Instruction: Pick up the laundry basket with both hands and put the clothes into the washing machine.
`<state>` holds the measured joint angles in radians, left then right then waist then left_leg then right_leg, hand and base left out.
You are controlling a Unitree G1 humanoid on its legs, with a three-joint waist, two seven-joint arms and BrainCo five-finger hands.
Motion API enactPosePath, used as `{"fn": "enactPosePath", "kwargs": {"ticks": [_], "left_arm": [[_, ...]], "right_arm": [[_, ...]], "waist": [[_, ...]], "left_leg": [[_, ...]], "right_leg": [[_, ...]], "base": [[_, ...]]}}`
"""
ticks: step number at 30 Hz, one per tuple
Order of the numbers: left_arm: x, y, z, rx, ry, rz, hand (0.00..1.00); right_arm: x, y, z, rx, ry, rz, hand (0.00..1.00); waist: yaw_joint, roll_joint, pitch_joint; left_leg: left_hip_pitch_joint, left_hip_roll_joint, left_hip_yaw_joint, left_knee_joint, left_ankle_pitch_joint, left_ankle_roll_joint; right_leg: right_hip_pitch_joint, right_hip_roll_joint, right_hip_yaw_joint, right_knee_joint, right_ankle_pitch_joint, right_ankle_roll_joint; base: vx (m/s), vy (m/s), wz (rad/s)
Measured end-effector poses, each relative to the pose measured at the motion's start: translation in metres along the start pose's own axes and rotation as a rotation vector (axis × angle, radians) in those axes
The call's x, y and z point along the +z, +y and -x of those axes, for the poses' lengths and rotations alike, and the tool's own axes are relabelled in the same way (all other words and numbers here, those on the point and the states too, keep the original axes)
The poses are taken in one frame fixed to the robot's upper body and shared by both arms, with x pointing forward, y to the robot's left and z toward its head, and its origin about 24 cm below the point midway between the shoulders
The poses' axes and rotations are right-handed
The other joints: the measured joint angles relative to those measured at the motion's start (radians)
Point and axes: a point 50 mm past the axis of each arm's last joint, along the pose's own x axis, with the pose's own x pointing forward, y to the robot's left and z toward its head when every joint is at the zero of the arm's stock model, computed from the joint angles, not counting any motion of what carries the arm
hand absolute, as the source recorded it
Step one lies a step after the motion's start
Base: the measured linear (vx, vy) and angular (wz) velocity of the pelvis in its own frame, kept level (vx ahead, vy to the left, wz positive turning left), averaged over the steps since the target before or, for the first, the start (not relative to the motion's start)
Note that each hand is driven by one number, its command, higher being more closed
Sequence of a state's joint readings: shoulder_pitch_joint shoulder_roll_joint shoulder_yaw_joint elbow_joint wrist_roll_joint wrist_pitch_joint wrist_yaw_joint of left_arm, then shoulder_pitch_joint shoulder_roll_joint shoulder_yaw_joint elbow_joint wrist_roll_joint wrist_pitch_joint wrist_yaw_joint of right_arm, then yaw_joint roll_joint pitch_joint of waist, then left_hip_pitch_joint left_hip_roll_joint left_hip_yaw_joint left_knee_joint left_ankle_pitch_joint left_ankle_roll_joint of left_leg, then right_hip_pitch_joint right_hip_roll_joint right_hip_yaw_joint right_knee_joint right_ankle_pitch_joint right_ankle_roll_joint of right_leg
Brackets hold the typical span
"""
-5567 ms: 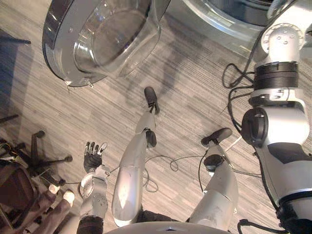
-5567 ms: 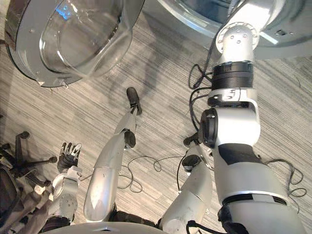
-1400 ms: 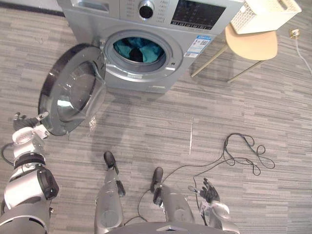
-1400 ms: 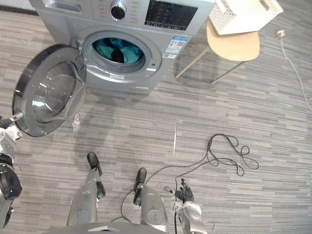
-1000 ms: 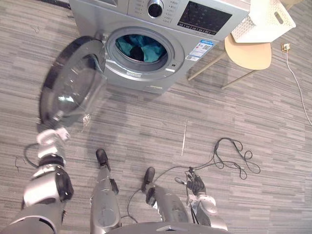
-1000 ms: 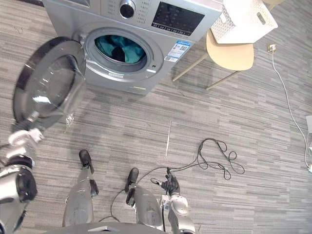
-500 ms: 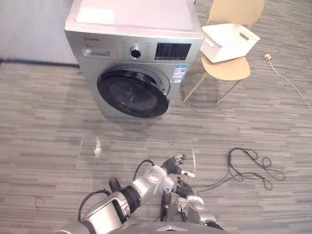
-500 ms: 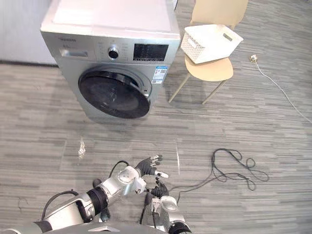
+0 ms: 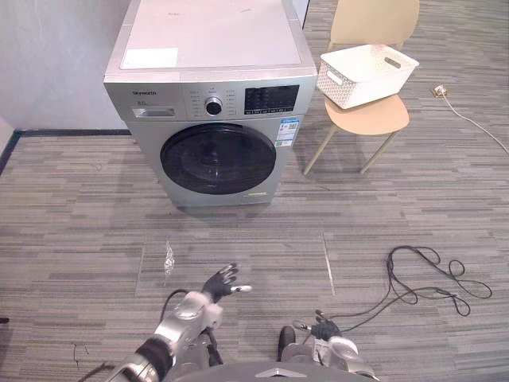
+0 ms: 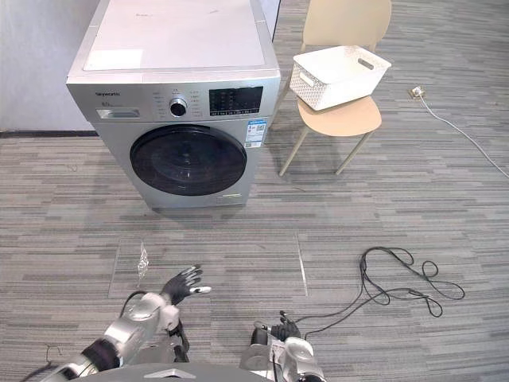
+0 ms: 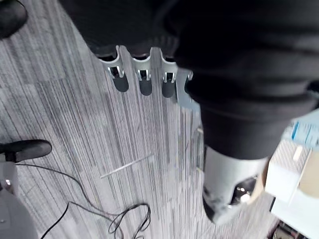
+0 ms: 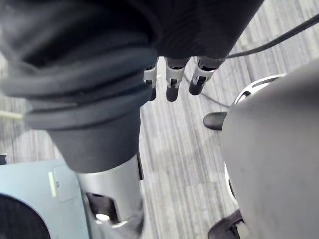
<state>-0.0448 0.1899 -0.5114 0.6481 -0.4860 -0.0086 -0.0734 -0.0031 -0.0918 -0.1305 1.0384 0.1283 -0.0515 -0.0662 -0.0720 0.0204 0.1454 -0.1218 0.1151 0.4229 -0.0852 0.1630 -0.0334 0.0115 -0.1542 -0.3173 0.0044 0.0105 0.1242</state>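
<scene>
Left hand (image 9: 218, 282): lower centre-left of the frame, over the floor. Its fingers are straight and spread, the thumb is out to one side, and nothing is in its grasp.

Right hand (image 9: 324, 327): bottom edge, right of centre, low over the floor. In its wrist view its fingers (image 12: 172, 88) are straight and side by side, open and holding nothing.

Sheet (image 9: 270, 259): clear, flat on the floor just beyond the hands. A small crumpled clear scrap (image 9: 168, 259) lies at its left edge.

Washer (image 9: 213, 103): upper centre, a silver-grey front loader. The round door (image 9: 218, 157) is shut. The glass is dark, so the contents cannot be told.

Chair (image 9: 368, 116): tan, just right of the washer, in the upper right of the frame.

Basket (image 9: 367, 76): on the chair seat, well apart from both hands. It is white and rectangular, with lattice-pierced walls and a slot handle in each short end. The inside that shows is plain white.
</scene>
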Motion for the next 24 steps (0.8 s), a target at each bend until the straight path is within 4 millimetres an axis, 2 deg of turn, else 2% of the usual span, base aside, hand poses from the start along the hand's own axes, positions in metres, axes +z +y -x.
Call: {"fn": "enactPosePath", "kwargs": {"ticks": [2,3,6,8,9,11,12,13,14,15,16,17,18,19,20,21,22,23,24], "left_arm": [[-0.008,0.014,0.009,0.065,-0.012,0.044,0.0],[-0.008,0.023,0.014,0.109,-0.039,0.064,0.0],[0.004,0.033,0.017,0.163,-0.123,0.11,0.0],[0.002,0.039,0.021,0.2,-0.143,0.087,0.0],[0.001,0.043,0.027,0.235,-0.17,0.081,0.0],[-0.001,0.049,0.032,0.283,-0.18,0.063,0.0],[-0.007,0.053,0.036,0.315,-0.165,0.06,0.0],[-0.014,0.054,0.039,0.342,-0.147,0.071,0.0],[-0.02,0.055,0.041,0.358,-0.134,0.083,0.0],[-0.03,0.06,0.046,0.395,-0.102,0.101,0.0],[-0.035,0.063,0.048,0.415,-0.086,0.109,0.0],[-0.043,0.068,0.052,0.446,-0.054,0.116,0.0],[-0.049,0.072,0.056,0.472,-0.031,0.126,0.0],[-0.051,0.073,0.056,0.478,-0.025,0.128,0.0],[-0.056,0.071,0.056,0.48,-0.007,0.123,0.0],[-0.058,0.072,0.055,0.493,0.005,0.133,0.0],[-0.06,0.073,0.054,0.502,0.016,0.132,0.0],[-0.062,0.071,0.051,0.513,0.031,0.149,0.0],[-0.062,0.068,0.049,0.512,0.032,0.159,0.0]], "right_arm": [[-0.002,-0.001,0.0,-0.003,0.0,0.004,0.0],[-0.005,-0.002,0.0,-0.003,0.014,0.02,0.0],[-0.002,-0.01,-0.001,-0.02,0.017,0.038,0.0],[-0.003,-0.018,-0.001,-0.039,0.018,0.045,0.0],[0.004,-0.025,-0.002,-0.057,0.003,0.051,0.0],[0.006,-0.028,-0.002,-0.069,-0.006,0.03,0.0],[0.006,-0.029,-0.002,-0.076,-0.007,0.021,0.0],[0.007,-0.032,-0.002,-0.085,-0.011,0.016,0.0],[0.01,-0.034,-0.003,-0.088,-0.019,0.016,0.0],[0.012,-0.026,-0.004,-0.071,-0.026,0.011,0.0],[0.011,-0.021,-0.004,-0.057,-0.024,0.004,0.0],[0.008,-0.01,-0.003,-0.032,-0.017,0.005,0.0],[0.009,-0.003,-0.003,-0.008,-0.021,0.022,0.0],[0.009,-0.001,-0.003,0.001,-0.03,0.033,0.0],[0.012,-0.002,-0.001,0.004,-0.058,0.038,0.0],[0.017,-0.002,-0.001,0.006,-0.087,0.039,0.0],[0.018,-0.002,-0.001,0.007,-0.097,0.039,0.0],[0.018,-0.002,-0.001,0.006,-0.098,0.038,0.0],[0.015,-0.002,0.0,0.005,-0.091,0.035,0.0]], "waist": [[0.015,0.0,0.0],[0.025,-0.003,0.002],[0.049,-0.001,0.024],[0.067,0.002,0.023],[0.077,0.021,0.013],[0.082,0.009,0.019],[0.086,0.001,0.02],[0.094,0.004,0.018],[0.102,0.01,0.017],[0.105,0.015,0.018],[0.102,0.013,0.019],[0.096,0.004,0.025],[0.092,0.001,0.025],[0.09,0.001,0.026],[0.078,0.001,0.026],[0.071,0.001,0.026],[0.068,0.0,0.026],[0.065,-0.006,0.029],[0.065,-0.008,0.029]], "left_leg": [[0.0,-0.002,-0.032,0.007,-0.003,0.003],[-0.052,0.0,-0.076,0.091,-0.04,0.009],[-0.191,0.009,-0.114,0.357,-0.122,0.04],[-0.208,0.008,-0.017,0.408,-0.161,0.063],[-0.213,0.004,0.022,0.411,-0.231,0.115],[-0.223,-0.041,-0.009,0.441,-0.271,0.118],[-0.221,-0.077,-0.03,0.472,-0.318,0.132],[-0.203,-0.098,-0.038,0.483,-0.349,0.138],[-0.19,-0.104,-0.041,0.48,-0.354,0.14],[-0.16,-0.114,-0.06,0.471,-0.366,0.151],[-0.141,-0.122,-0.079,0.458,-0.366,0.151],[-0.089,-0.137,-0.115,0.418,-0.359,0.159],[-0.034,-0.151,-0.149,0.385,-0.35,0.164],[-0.008,-0.159,-0.169,0.369,-0.349,0.164],[0.039,-0.176,-0.224,0.34,-0.34,0.164],[0.049,-0.184,-0.263,0.332,-0.339,0.163],[0.058,-0.191,-0.29,0.325,-0.338,0.162],[0.08,-0.211,-0.356,0.31,-0.336,0.159],[0.088,-0.216,-0.388,0.308,-0.336,0.159]], "right_leg": [[0.025,-0.003,-0.036,0.001,-0.015,0.005],[0.042,-0.01,-0.087,0.01,-0.024,0.02],[0.097,-0.022,-0.194,0.011,-0.04,0.042],[0.135,-0.037,-0.256,0.012,-0.055,0.064],[0.146,-0.038,-0.296,0.026,-0.08,0.068],[0.17,-0.073,-0.341,0.052,-0.101,0.071],[0.197,-0.103,-0.374,0.092,-0.12,0.072],[0.171,-0.165,-0.377,0.243,-0.147,0.056],[0.133,-0.202,-0.363,0.355,-0.15,0.02],[0.036,-0.251,-0.278,0.579,-0.161,-0.095],[-0.005,-0.246,-0.22,0.665,-0.186,-0.119],[-0.069,-0.204,-0.123,0.769,-0.236,-0.092],[-0.106,-0.149,-0.066,0.788,-0.278,-0.066],[-0.124,-0.121,-0.04,0.775,-0.294,-0.064],[-0.177,-0.032,0.049,0.68,-0.319,-0.056],[-0.209,0.022,0.127,0.603,-0.323,-0.048],[-0.232,0.051,0.185,0.555,-0.321,-0.045],[-0.274,0.092,0.325,0.455,-0.298,-0.034],[-0.283,0.105,0.376,0.418,-0.28,-0.031]], "base": [[0.11,-0.041,0.6],[0.1,-0.027,0.78],[0.06,-0.002,1.07],[0.02,0.119,1.03],[0.02,0.173,0.84],[0.07,0.172,0.84],[0.22,0.257,0.76],[0.23,0.277,0.6],[0.27,0.307,0.31],[0.21,0.212,0.23],[0.29,0.215,0.56],[0.32,0.15,0.86],[0.32,0.123,0.92],[0.31,0.076,1.18],[0.3,0.027,1.19],[0.28,0.011,1.27],[0.32,-0.032,1.38],[0.2,-0.03,1.31],[0.32,-0.099,1.7]]}}
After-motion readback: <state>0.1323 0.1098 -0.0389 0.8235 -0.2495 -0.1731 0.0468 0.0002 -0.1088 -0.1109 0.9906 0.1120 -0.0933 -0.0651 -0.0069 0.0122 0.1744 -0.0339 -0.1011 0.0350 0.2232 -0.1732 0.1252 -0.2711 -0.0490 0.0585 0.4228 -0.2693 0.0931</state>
